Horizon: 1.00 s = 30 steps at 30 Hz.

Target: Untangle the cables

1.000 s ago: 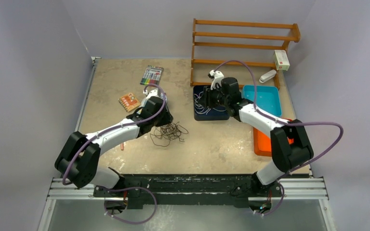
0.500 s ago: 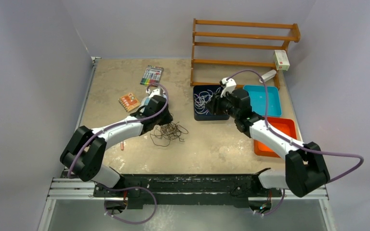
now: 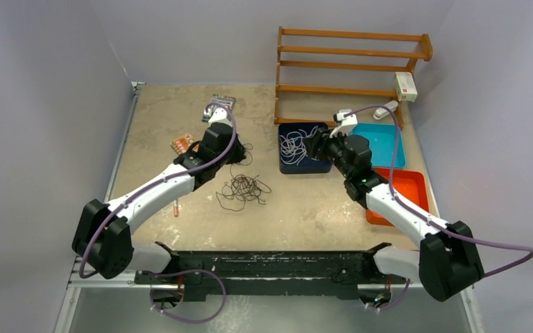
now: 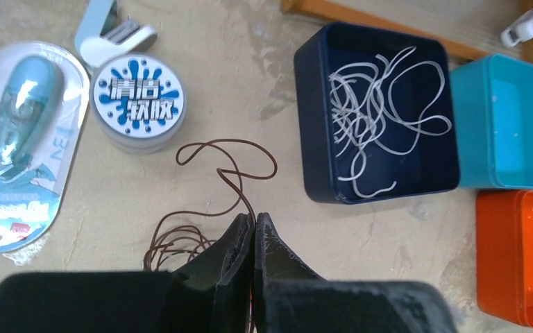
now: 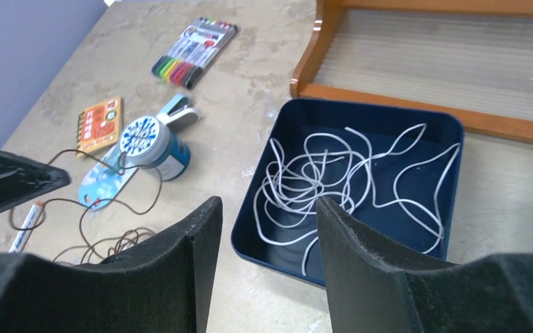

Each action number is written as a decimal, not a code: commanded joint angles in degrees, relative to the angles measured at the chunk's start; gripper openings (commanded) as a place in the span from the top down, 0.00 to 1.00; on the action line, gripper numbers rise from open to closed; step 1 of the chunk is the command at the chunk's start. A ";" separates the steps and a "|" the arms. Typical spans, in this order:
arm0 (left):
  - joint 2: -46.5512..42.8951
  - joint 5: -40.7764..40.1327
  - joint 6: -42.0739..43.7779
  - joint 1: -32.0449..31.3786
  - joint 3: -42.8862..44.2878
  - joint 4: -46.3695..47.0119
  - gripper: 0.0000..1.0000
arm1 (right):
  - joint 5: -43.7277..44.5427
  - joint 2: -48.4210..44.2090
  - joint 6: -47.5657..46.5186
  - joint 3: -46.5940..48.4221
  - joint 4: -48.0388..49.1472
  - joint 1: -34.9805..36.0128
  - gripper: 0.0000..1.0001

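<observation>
Left wrist: left gripper [image 4: 253, 225] pinches brown cable [image 4: 229, 156].

Bins: three, navy bin [image 3: 305, 168], teal bin [image 3: 388, 146], orange bin [image 3: 411, 182]
Cable heaps: two, white cables [image 4: 378, 114], dark cables [image 3: 243, 189]
Wooden rack [image 3: 354, 52]: one
Marker pack [image 5: 196, 52]: one
Round tub [image 4: 139, 104]: one

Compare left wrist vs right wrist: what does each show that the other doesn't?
Left wrist only: the orange bin, and a clear look at the left end effector shut on the brown cable.
Right wrist only: the marker pack, the orange card, and the open right end effector.
Both: the navy bin holding the white cables, the round tub, and the brown cable.
</observation>
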 commanded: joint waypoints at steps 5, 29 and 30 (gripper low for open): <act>-4.70 5.25 9.23 -0.10 7.40 -1.77 1.00 | 8.41 -3.22 -1.73 -0.98 7.64 0.09 0.42; -8.87 9.32 18.55 -0.08 22.84 -7.96 1.00 | -18.10 8.19 -3.95 5.80 24.26 4.33 0.32; -8.87 9.17 18.55 -0.10 23.18 -7.91 1.00 | -17.79 9.21 -2.84 6.24 25.45 5.36 0.32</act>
